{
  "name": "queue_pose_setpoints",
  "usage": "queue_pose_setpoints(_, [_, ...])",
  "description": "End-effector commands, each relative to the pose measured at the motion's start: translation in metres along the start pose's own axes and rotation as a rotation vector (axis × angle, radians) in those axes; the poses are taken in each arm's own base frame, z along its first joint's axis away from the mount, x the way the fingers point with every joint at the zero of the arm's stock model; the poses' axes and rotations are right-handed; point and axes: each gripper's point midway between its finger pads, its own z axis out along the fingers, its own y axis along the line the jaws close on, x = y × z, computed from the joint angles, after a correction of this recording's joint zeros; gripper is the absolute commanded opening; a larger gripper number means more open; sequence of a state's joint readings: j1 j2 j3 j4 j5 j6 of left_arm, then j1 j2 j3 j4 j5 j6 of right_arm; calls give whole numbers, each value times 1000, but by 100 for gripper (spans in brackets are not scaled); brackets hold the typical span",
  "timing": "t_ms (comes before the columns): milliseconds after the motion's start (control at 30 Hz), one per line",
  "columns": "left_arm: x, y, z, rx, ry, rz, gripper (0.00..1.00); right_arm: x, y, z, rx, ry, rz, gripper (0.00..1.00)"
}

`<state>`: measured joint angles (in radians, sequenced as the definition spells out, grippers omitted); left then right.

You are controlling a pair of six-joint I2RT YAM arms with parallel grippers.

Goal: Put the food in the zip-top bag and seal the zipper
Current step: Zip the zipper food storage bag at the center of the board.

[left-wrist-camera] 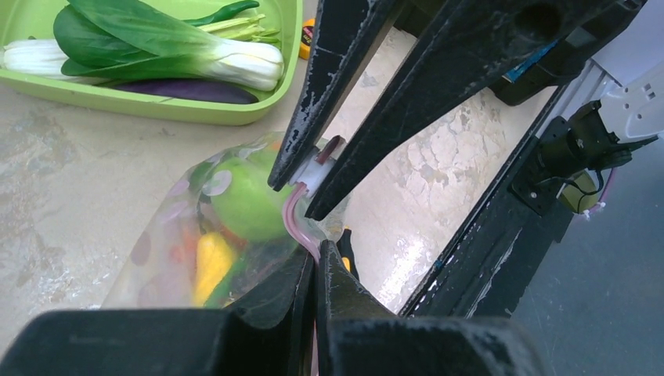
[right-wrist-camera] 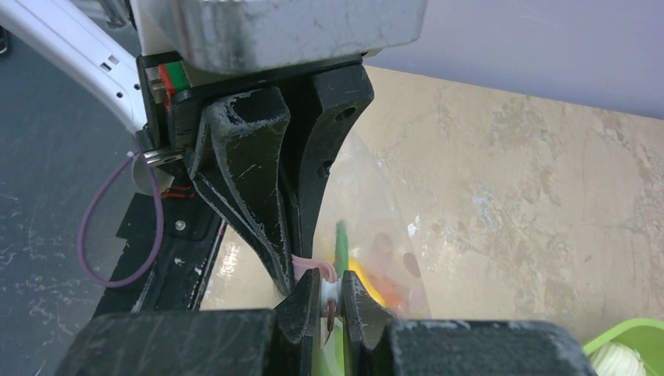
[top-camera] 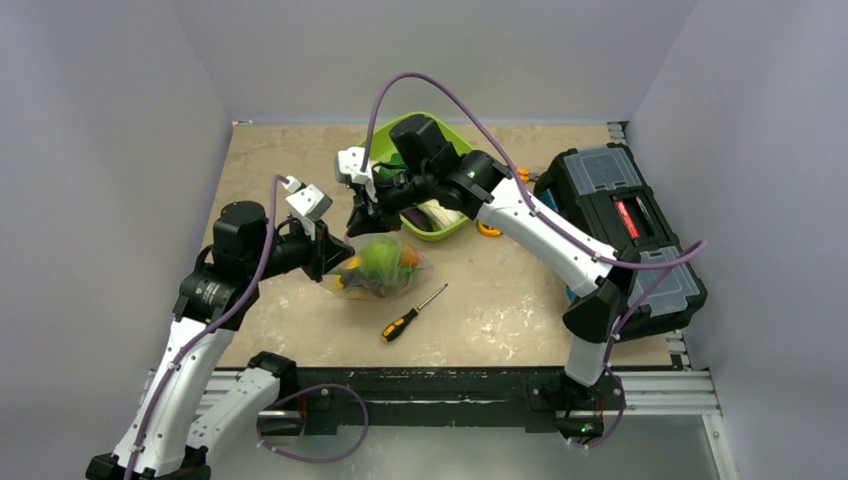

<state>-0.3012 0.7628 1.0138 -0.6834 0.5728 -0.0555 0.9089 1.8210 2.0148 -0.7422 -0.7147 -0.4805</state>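
Observation:
The zip-top bag (top-camera: pixel 382 268) lies at the table's middle, holding the food: a green apple (left-wrist-camera: pixel 247 200), a yellow piece (left-wrist-camera: pixel 210 265) and orange and red pieces. My left gripper (left-wrist-camera: pixel 315 252) is shut on the pinkish zipper (left-wrist-camera: pixel 290 217) at the bag's left end; it also shows in the top view (top-camera: pixel 337 264). My right gripper (right-wrist-camera: pixel 330 288) is shut on the zipper's white slider (right-wrist-camera: pixel 324 287), right beside the left fingers (right-wrist-camera: pixel 262 196). It sits just above the bag's mouth in the top view (top-camera: pixel 361 224).
A lime-green tray (top-camera: pixel 452 228) with leafy greens (left-wrist-camera: pixel 156 39) and an eggplant (left-wrist-camera: pixel 184 90) stands behind the bag. A black-and-yellow screwdriver (top-camera: pixel 411 314) lies in front of the bag. A black toolbox (top-camera: pixel 625 225) fills the right side. A small orange object (top-camera: pixel 488 229) lies by the tray.

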Motion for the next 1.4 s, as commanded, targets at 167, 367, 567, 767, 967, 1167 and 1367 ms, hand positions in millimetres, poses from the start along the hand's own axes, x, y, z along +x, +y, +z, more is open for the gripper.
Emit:
queue_pose_setpoints(167, [-30, 12, -5, -81, -123, 83, 0, -13, 42, -1, -153, -49, -19, 0])
queue_pose_setpoints(367, [-30, 10, -4, -68, -120, 83, 0, -12, 42, -8, -109, -57, -30, 0])
queue_pose_setpoints(567, [-29, 0, -1, -1, -110, 76, 13, -17, 38, -8, -84, -85, -31, 0])
queue_pose_setpoints(767, [-29, -8, 0, 49, -110, 86, 1, -19, 30, -12, -21, -91, -26, 0])
queue_pose_setpoints(967, [-30, -6, -2, 31, -125, 93, 0, -16, 7, -30, 199, -65, 12, 37])
queue_pose_setpoints(1167, [-30, -4, 1, 30, -112, 74, 0, -18, 15, -49, 274, -77, -9, 42])
queue_pose_setpoints(1367, [-29, -3, 1, 25, -112, 74, 0, -20, 13, -42, 271, -21, -25, 37])
